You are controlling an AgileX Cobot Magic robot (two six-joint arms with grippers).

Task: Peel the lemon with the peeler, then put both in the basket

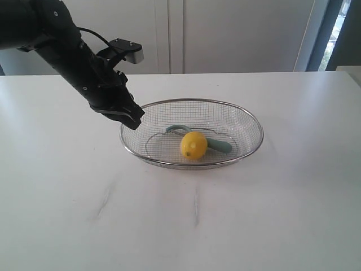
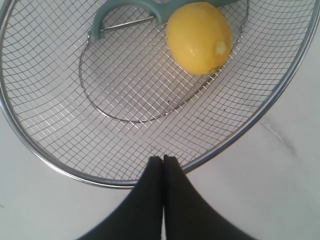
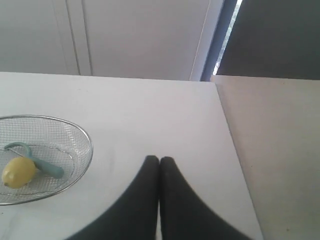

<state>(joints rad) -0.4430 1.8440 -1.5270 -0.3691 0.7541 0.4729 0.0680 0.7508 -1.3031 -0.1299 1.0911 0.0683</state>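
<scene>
The yellow lemon (image 1: 193,145) lies inside the silver wire-mesh basket (image 1: 250,151) on the white table. Partly behind it in the basket lies the teal-handled peeler (image 1: 219,144), its curved head toward the left. My left gripper (image 1: 135,120) hangs just above the basket's left rim, shut and holding nothing. In the left wrist view the shut left gripper (image 2: 163,157) sits over the basket's rim (image 2: 280,95), with the lemon (image 2: 199,38) and the peeler (image 2: 131,11) beyond. My right gripper (image 3: 159,159) is shut and empty over bare table, well away from the basket (image 3: 86,160); the exterior view does not show it.
A white wall with cabinet panels (image 1: 169,34) runs behind the table. The table's right edge (image 3: 230,135) lies close to the right gripper, with a lower beige surface (image 3: 280,150) beyond it. A dark window frame (image 1: 324,34) stands at the back right.
</scene>
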